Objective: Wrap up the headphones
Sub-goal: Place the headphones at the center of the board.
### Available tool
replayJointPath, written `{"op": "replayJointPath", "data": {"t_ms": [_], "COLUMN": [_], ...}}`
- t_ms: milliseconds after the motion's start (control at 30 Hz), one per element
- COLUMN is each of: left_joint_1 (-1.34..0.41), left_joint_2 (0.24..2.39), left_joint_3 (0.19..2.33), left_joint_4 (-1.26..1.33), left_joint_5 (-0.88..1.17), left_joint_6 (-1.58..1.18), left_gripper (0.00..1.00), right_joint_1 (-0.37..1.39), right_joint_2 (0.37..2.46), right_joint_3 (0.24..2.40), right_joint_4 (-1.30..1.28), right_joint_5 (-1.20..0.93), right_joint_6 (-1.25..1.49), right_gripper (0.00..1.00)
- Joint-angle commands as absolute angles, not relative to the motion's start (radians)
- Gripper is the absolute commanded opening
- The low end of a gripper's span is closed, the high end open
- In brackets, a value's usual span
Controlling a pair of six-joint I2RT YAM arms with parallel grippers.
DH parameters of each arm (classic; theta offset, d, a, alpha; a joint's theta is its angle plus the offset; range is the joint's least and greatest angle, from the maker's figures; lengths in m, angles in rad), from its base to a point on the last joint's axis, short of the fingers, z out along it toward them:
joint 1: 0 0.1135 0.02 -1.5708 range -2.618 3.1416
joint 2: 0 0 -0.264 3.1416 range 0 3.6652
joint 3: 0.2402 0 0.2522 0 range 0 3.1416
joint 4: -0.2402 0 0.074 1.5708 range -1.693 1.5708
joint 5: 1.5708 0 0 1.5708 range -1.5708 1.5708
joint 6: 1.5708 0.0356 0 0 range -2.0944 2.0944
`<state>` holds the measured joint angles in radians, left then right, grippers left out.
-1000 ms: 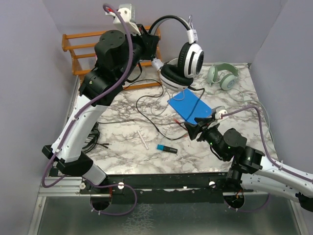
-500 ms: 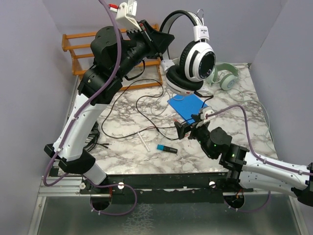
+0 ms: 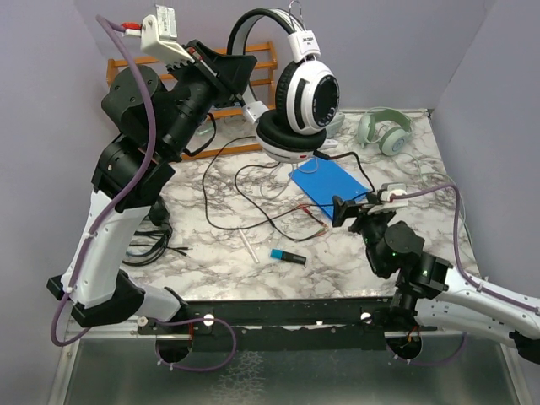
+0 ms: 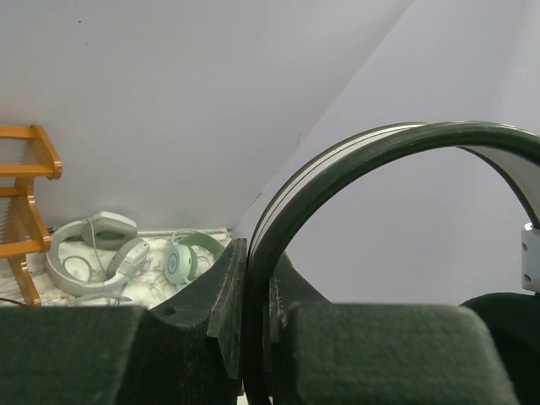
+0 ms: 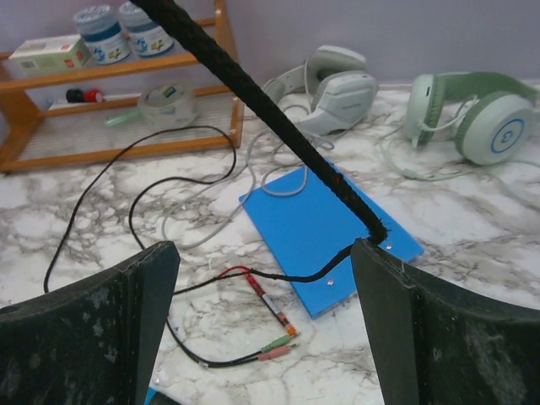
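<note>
White-and-black headphones (image 3: 305,91) hang from the left gripper (image 3: 243,67), clamped on the headband (image 3: 253,21); the right gripper (image 3: 356,207) holds its fingers apart, and the black cable (image 3: 221,181) lies loose, not yet wrapped.

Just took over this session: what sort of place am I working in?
Probably a staged robot test cell: plain grey walls enclose a marble-patterned table, with a wooden shelf of small props behind.

The bench (image 3: 211,253) looks like smooth veined marble. The white-and-black headphones (image 3: 308,91) are glossy plastic. The rack (image 5: 226,72) is orange varnished wood.
</note>
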<state>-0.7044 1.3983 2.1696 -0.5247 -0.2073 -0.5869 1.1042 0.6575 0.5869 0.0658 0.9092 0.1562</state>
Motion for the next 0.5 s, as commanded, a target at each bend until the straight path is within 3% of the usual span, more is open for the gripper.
{"op": "replayJointPath", "data": {"t_ms": [0, 167, 367, 467], "left_joint_1": [-0.707, -0.707, -0.707, -0.706], "left_joint_2": [1.387, 1.353, 1.27, 1.222], "left_joint_3": [2.157, 2.116, 1.934, 1.818], "left_joint_4": [-0.52, -0.55, -0.574, -0.575], "left_joint_5": [-0.225, -0.241, -0.279, -0.295], "left_joint_6": [-0.626, -0.63, -0.671, -0.711], "left_gripper": [0.0, 0.0, 0.0, 0.0], "right_joint_1": [1.09, 0.927, 0.512, 0.43], "right_joint_2": [0.658, 0.735, 0.97, 1.068], "right_joint_3": [0.691, 0.815, 1.046, 1.12], "right_joint_4": [0.045, -0.027, -0.264, -0.325], "right_joint_5": [1.049, 0.96, 0.479, 0.33], "right_joint_6": [0.043, 0.023, 0.188, 0.269], "right_gripper": [0.95, 0.96, 0.95, 0.95]}}
